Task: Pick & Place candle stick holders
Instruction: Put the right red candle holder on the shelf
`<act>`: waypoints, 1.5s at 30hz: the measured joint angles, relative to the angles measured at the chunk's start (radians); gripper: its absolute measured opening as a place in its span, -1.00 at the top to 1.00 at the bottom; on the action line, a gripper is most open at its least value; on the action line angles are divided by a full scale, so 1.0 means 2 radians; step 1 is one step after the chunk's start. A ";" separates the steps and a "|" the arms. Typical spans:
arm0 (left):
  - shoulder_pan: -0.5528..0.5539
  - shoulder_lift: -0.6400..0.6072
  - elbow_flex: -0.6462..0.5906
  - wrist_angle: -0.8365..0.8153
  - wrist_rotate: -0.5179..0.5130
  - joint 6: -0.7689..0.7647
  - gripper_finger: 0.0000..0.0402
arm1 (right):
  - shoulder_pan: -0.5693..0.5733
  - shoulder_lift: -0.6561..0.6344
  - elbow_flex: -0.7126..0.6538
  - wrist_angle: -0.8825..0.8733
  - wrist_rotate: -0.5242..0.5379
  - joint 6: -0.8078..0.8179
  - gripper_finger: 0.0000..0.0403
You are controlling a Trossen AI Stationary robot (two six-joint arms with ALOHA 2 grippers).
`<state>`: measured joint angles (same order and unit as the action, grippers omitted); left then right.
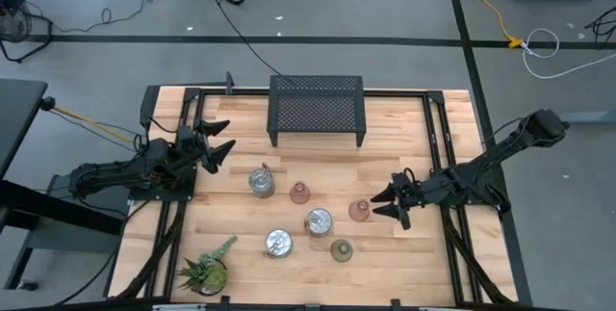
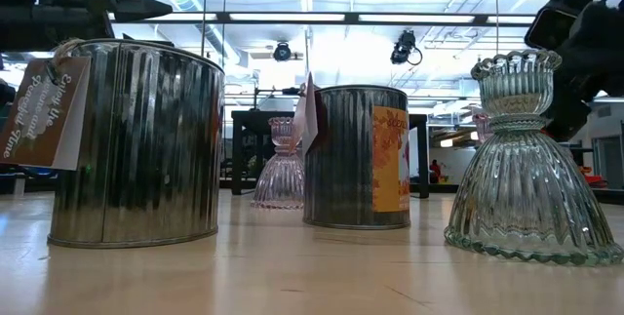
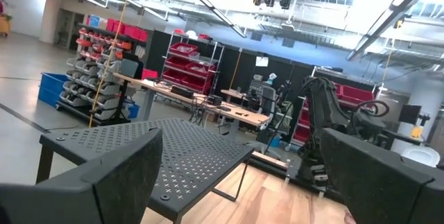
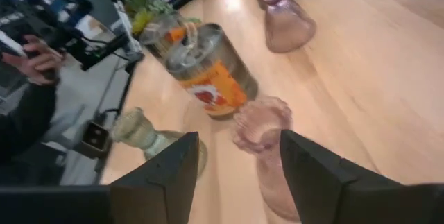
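Observation:
Six objects stand on their bases mid-table. Three are silvery tins (image 1: pixel 261 182) (image 1: pixel 319 221) (image 1: pixel 279 244). Three are small tinted glass cups, the candle stick holders: a pink one (image 1: pixel 300 193), a pinkish one (image 1: pixel 359 211) and an olive one (image 1: pixel 341 249). My right gripper (image 1: pixel 385 200) is open and low, just right of the pinkish cup. In the right wrist view that cup (image 4: pixel 262 123) stands just ahead of the gap between the open fingers (image 4: pixel 238 137). My left gripper (image 1: pixel 217 142) is open and empty at the far left, also shown in its wrist view (image 3: pixel 241 141).
A black mesh rack (image 1: pixel 317 109) stands at the far middle. A spiky green potted plant (image 1: pixel 204 272) stands at the near left. Bare wood lies right of the cups. A person's hand (image 4: pixel 41 57) with a device shows beyond the table.

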<state>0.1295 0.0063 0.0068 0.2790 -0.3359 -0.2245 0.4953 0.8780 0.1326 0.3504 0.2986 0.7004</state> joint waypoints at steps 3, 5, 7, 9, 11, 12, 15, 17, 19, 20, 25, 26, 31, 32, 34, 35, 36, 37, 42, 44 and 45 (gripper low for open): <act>0.000 0.000 0.000 0.000 0.000 0.000 -0.94 | 0.000 0.004 0.000 -0.032 0.017 0.017 -0.08; 0.000 0.000 0.000 0.000 0.000 0.000 -0.94 | -0.001 0.009 0.000 -0.035 0.017 0.024 -0.15; 0.000 0.000 0.000 0.000 0.000 0.000 -0.94 | -0.001 0.015 0.000 -0.027 0.017 0.025 -0.22; 0.000 0.000 0.000 0.000 0.000 0.000 -0.94 | -0.001 0.022 0.000 -0.027 0.017 0.026 -0.29; 0.000 0.000 0.000 0.000 0.000 0.000 -0.94 | 0.000 0.033 0.000 -0.027 0.017 0.034 -0.35; 0.000 0.000 0.000 0.000 0.000 0.001 -0.94 | 0.000 0.040 0.000 -0.026 0.017 0.039 -0.37; 0.000 0.000 0.000 0.000 0.000 0.001 -0.94 | 0.000 0.067 0.000 -0.001 0.016 0.044 -0.41; 0.000 0.000 0.000 0.000 0.000 0.001 -0.94 | 0.000 0.086 0.000 0.023 0.013 0.037 -0.42; 0.000 0.000 0.000 0.000 0.000 0.001 -0.94 | 0.000 0.107 0.000 0.050 0.012 0.035 -0.42; 0.000 0.000 0.000 0.000 0.000 0.001 -0.94 | 0.000 0.117 0.000 0.060 0.011 0.035 -0.42; 0.000 0.000 0.000 0.000 0.000 0.001 -0.94 | 0.009 0.172 0.000 0.115 0.015 0.035 -0.42; 0.000 0.000 0.000 0.000 0.000 0.001 -0.94 | 0.010 0.182 0.000 0.128 0.018 0.034 -0.42; 0.000 0.000 0.000 0.000 0.000 0.001 -0.94 | 0.013 0.229 0.002 0.181 0.034 0.011 -0.42; 0.000 0.000 0.000 0.000 0.000 0.001 -0.94 | 0.013 0.235 0.005 0.182 0.037 0.004 -0.42; 0.000 0.000 0.000 0.000 0.000 0.001 -0.94 | 0.013 0.247 0.012 0.180 0.048 -0.010 -0.42; 0.000 0.000 0.000 -0.001 0.000 0.001 -0.94 | 0.013 0.253 0.015 0.180 0.053 -0.015 -0.42; 0.000 0.000 0.000 -0.001 0.000 0.001 -0.94 | 0.013 0.259 0.018 0.179 0.057 -0.023 -0.42; 0.000 0.000 0.000 -0.001 0.000 0.001 -0.94 | 0.013 0.264 0.023 0.179 0.061 -0.028 -0.42; 0.000 0.000 0.000 -0.001 0.000 0.001 -0.94 | 0.013 0.278 0.046 0.180 0.065 -0.050 -0.42; 0.000 0.000 0.000 -0.001 0.000 0.001 -0.94 | 0.013 0.282 0.055 0.180 0.065 -0.060 -0.42; 0.000 0.000 0.000 -0.001 0.000 0.001 -0.94 | 0.013 0.285 0.060 0.181 0.065 -0.065 -0.42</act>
<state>0.1295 0.0063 0.0071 0.2764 -0.3359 -0.2218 0.5213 1.4476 0.2519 0.7126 0.4290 0.5706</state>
